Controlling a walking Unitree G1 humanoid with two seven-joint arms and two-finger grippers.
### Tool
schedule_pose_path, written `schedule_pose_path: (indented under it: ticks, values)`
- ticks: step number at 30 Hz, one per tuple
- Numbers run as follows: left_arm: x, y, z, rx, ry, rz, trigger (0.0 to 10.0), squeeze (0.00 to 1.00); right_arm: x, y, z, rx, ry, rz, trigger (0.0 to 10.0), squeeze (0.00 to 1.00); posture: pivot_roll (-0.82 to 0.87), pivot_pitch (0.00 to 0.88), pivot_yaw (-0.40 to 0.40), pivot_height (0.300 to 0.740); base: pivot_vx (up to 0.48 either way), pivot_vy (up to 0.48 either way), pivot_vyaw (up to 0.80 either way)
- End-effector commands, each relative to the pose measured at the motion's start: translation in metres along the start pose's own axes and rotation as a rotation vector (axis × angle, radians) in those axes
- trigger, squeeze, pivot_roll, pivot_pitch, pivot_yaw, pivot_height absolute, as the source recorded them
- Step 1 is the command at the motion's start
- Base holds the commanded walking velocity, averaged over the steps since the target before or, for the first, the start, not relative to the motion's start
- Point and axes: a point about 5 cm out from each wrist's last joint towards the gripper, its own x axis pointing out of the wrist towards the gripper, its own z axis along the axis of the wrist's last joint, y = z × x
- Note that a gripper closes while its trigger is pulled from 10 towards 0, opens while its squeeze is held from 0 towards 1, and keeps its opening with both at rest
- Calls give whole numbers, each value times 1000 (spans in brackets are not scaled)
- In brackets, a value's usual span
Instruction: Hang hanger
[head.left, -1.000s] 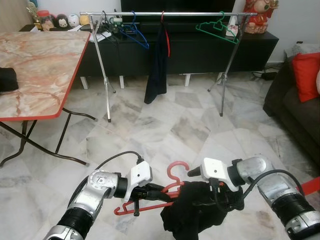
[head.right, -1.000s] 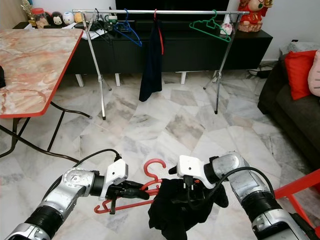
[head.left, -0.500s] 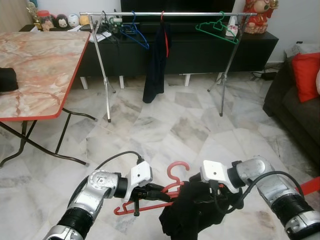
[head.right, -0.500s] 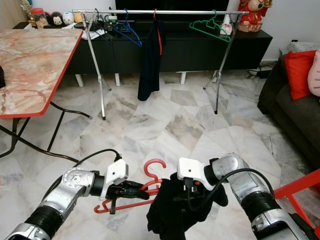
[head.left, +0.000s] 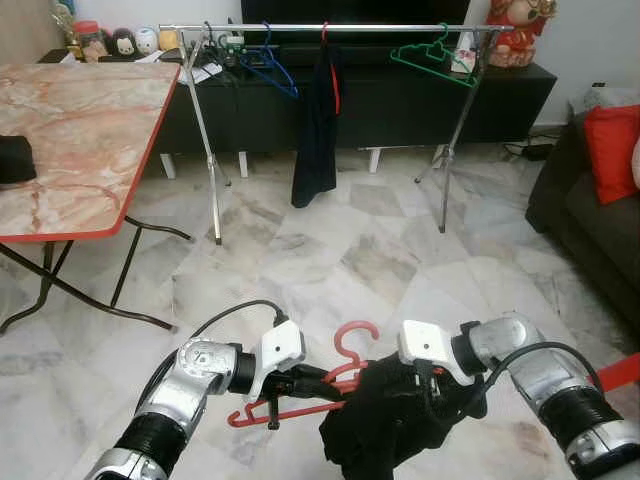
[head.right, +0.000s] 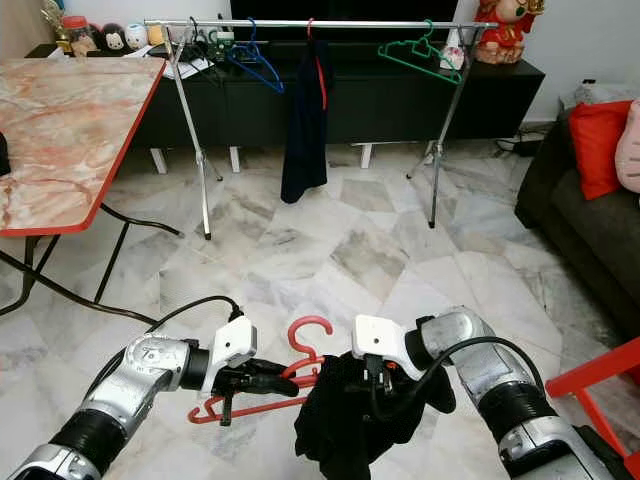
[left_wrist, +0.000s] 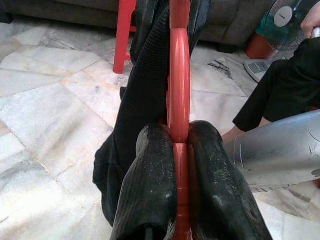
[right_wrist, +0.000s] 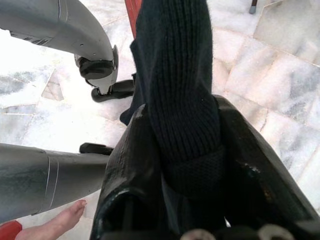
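A red plastic hanger (head.left: 352, 336) is held high over the floor, with my left gripper (head.left: 322, 381) shut on its bar. In the left wrist view the black fingers (left_wrist: 150, 192) pinch the red hanger (left_wrist: 179, 75) between them. A black knitted garment (head.left: 385, 425) hangs over the hanger's right side. My right gripper (head.left: 432, 392) is shut on that cloth, and in the right wrist view the garment (right_wrist: 180, 75) runs between its fingers (right_wrist: 125, 165). A silver clothes rack (head.left: 340, 27) stands across the room ahead.
On the rack hang a blue hanger (head.left: 272, 68), a green hanger (head.left: 435, 55) and a dark garment (head.left: 318, 130). A marble-topped table (head.left: 70, 130) stands at the left, a dark sofa (head.left: 590, 210) with a red cushion (head.left: 612, 150) at the right. A person's bare foot (right_wrist: 65, 217) is close by.
The dark garment on the rack sways slightly. My right gripper has stayed in place with the black garment. The left gripper holds still.
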Motion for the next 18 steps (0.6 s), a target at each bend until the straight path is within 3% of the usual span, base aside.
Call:
schedule_pose_path:
  ticks: [1, 18]
  values:
    - [2, 5, 11, 40, -20, -1, 10000, 0, 0, -2, 3, -21, 6, -3, 0, 0, -89, 23, -70, 740, 0, 0, 0]
    - [3, 8, 12, 40, -3, 11, 10000, 0, 3, -4, 5, -27, -5, -17, 0, 0, -91, 32, -71, 740, 0, 0, 0]
